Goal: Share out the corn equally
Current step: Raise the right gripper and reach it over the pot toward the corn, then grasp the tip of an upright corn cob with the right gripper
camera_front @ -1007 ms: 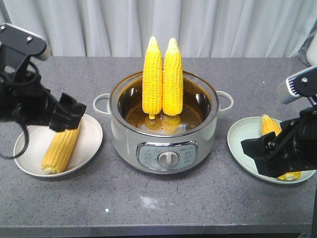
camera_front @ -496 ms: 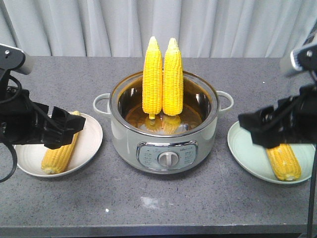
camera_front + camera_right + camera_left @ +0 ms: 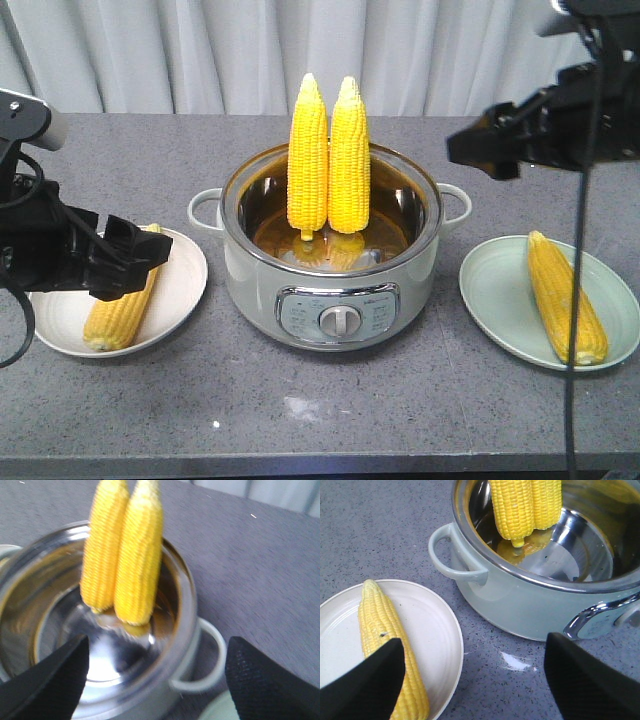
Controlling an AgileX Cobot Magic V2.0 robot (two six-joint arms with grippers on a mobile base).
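Right claw [image 3: 156, 677] gapes empty at two o'clock of pot [image 3: 250, 280]. Left plate [image 3: 180, 280], right plate [image 3: 500, 290] each carry corn [image 3: 565, 295]; standing cobs [image 3: 348, 160] next. Likely needs a move left, then clamping one.

From the front, looks across the table [image 3: 300, 420] toward the curtain [image 3: 150, 50], raised a little and far enough back to take in the pot [image 3: 330, 262], the white plate [image 3: 180, 290] and the green plate [image 3: 500, 290]. From the left wrist, looks steeply down at close range on the white plate and the pot's left handle [image 3: 452, 555]; from the right wrist, hangs higher and tilts down into the pot from beyond its right handle [image 3: 205, 655]. Common to all three: the pot with its two standing cobs [image 3: 328, 150].
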